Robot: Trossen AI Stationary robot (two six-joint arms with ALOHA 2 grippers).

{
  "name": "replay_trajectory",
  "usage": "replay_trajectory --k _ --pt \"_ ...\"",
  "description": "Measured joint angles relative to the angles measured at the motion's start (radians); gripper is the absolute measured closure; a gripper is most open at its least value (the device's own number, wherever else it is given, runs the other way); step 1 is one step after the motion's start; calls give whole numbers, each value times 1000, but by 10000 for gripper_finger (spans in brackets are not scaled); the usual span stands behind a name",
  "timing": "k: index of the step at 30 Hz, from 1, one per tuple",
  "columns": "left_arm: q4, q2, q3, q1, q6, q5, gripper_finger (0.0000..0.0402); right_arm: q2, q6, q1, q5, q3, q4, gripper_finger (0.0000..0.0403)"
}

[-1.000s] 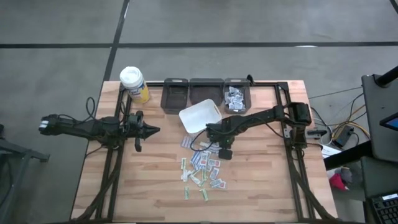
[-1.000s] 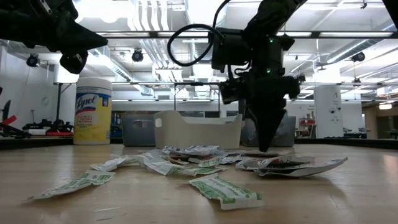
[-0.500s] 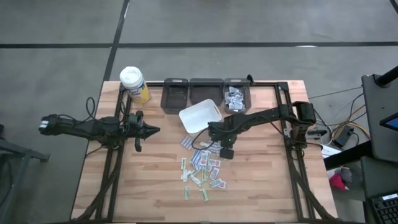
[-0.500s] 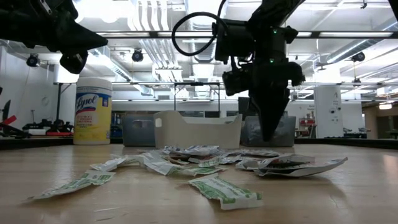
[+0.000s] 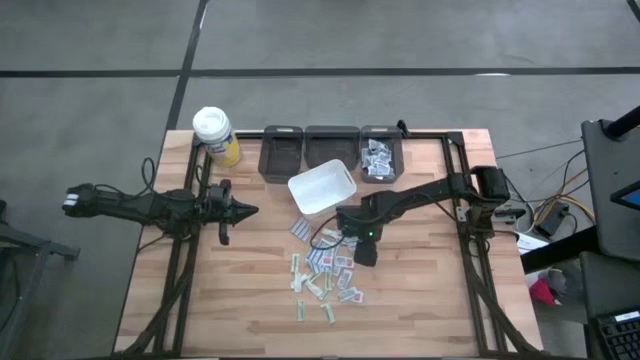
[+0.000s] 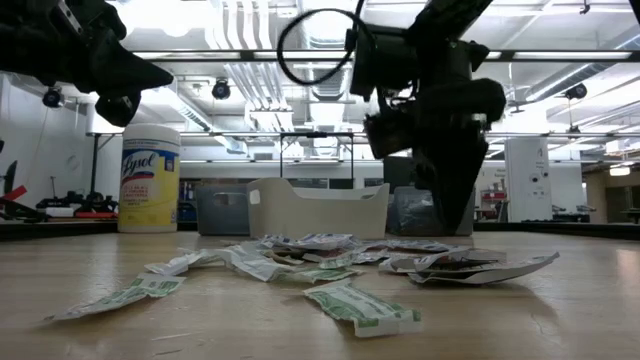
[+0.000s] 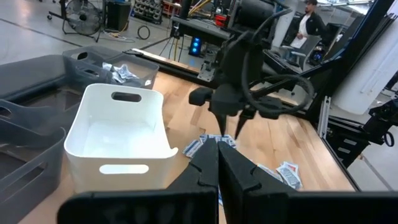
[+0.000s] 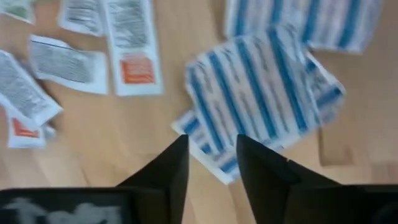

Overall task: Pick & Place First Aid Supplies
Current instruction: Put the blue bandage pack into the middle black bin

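The left gripper (image 5: 248,209) is waiting near the table's left edge, fingers closed on nothing. At the back edge, three dark bins (image 5: 282,150) are standing in a row; the right-hand one is holding packets. A white tub (image 5: 322,187) is sitting just in front of them. The packets (image 5: 325,270) are lying scattered at the table's centre. The right gripper (image 5: 366,255) is hanging over the pile's right side, fingers slightly parted above a blue-striped packet (image 8: 261,93), holding nothing. The step in hand appears to be the pick: next, lower onto one packet and close.
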Motion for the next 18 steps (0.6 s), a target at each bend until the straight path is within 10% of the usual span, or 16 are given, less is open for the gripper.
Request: replay_trajectory --k 18 --pt "1 0 -1 0 13 -2 402 2 -14 65 175 -1 112 236"
